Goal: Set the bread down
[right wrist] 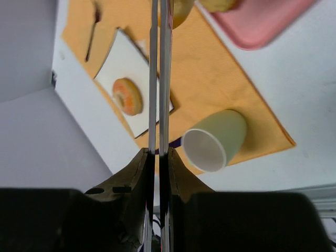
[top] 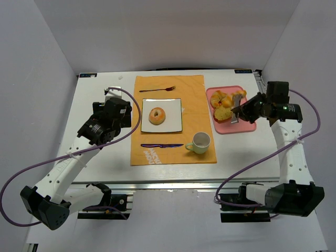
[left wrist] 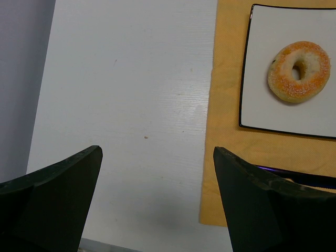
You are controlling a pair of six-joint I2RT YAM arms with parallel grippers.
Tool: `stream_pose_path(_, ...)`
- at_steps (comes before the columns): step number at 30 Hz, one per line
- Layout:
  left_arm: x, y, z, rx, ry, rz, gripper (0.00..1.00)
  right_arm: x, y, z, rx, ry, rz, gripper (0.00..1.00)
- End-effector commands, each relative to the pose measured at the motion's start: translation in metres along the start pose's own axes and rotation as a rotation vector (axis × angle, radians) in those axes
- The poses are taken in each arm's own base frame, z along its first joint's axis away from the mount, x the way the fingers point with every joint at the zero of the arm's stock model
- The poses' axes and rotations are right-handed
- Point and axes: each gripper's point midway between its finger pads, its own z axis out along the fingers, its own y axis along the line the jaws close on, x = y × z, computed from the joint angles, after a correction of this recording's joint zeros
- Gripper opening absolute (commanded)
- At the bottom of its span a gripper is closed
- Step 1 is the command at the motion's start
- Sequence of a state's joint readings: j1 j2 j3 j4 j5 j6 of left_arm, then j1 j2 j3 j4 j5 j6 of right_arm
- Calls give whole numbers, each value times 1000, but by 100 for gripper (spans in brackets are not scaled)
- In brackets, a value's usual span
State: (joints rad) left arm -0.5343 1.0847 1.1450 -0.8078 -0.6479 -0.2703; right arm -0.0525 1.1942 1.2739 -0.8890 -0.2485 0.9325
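The bagel (top: 157, 115) is lying flat in the middle of the square white plate (top: 176, 125), golden-orange on the crust and pale round the hole. The left wrist view is showing that speckled surface closely; the top view is not. The plate is sitting on the orange placemat (top: 197, 100), with a fork (top: 157, 90) beyond it and a knife (top: 161, 145) and green cup (top: 200, 142) on the near side. Only the top view is showing the whole pink tray (top: 247, 126), which is holding several pastries (top: 223, 105). The right gripper (top: 242, 111) is hanging over the tray, pinching metal tongs (right wrist: 159, 79) with the blades almost touching. The left gripper (left wrist: 157, 152) is hovering over bare table (left wrist: 131, 79) beside the placemat, jaws spread wide, gripping nothing.
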Motion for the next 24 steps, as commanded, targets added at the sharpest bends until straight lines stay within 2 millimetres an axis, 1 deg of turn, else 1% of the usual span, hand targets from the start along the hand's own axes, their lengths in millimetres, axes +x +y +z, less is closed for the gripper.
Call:
stream_pose_path(1, -3, 2, -2, -10, -15, 0, 98, 10, 53, -14, -169, 60, -168, 1)
stream_pose_path(2, -4, 2, -2, -6, -16, -4, 98, 25, 73, -8, -195, 110, -256, 1)
stream_pose_path(3, -3, 1, -2, -6, -13, -2, 98, 32, 84, -5, -211, 126, -304, 1)
stream_pose_path(4, -5, 1, -2, -6, -16, -5, 98, 38, 90, 11, -189, 158, -335, 0)
stream_pose_path(5, -5, 1, -2, -6, -14, -3, 98, 57, 110, 10, -226, 191, -400, 0)
stream_pose_path(6, -5, 1, -2, -8, -13, -2, 98, 65, 114, 16, -222, 218, -436, 0)
stream_pose_path(7, -7, 2, -4, -8, -18, -6, 98, 73, 114, 36, -183, 252, -453, 0)
stream_pose_path(8, -7, 3, -4, -11, -17, -4, 98, 88, 123, 38, -192, 278, -496, 0)
stream_pose_path(9, -6, 4, -4, -14, -16, -4, 98, 94, 122, 46, -176, 293, -514, 0)
stream_pose_path(10, -8, 5, -5, -17, -19, -5, 98, 101, 118, 61, -144, 320, -523, 1)
stream_pose_path(11, -8, 6, -6, -19, -19, -1, 98, 111, 116, 66, -133, 338, -542, 1)
stream_pose_path(13, -7, 8, -7, -27, -18, 1, 98, 122, 110, 81, -112, 375, -549, 2)
stream_pose_path(14, -7, 9, -7, -30, -17, 1, 98, 130, 108, 84, -108, 394, -559, 3)
stream_pose_path(16, -7, 9, -8, -32, -18, 4, 98, 141, 96, 96, -75, 427, -575, 4)
stream_pose_path(17, -5, 9, -7, -33, -15, 6, 98, 148, 95, 99, -72, 437, -589, 4)
stream_pose_path(18, -5, 9, -6, -33, -14, 7, 98, 152, 89, 103, -58, 448, -595, 5)
stream_pose_path(21, -4, 8, -6, -28, -12, 6, 98, 162, 83, 114, -45, 470, -614, 10)
stream_pose_path(22, -4, 8, -6, -28, -12, 6, 98, 163, 82, 115, -41, 472, -619, 16)
stream_pose_path(24, -3, 7, -5, -28, -9, 7, 98, 167, 80, 118, -31, 485, -628, 21)
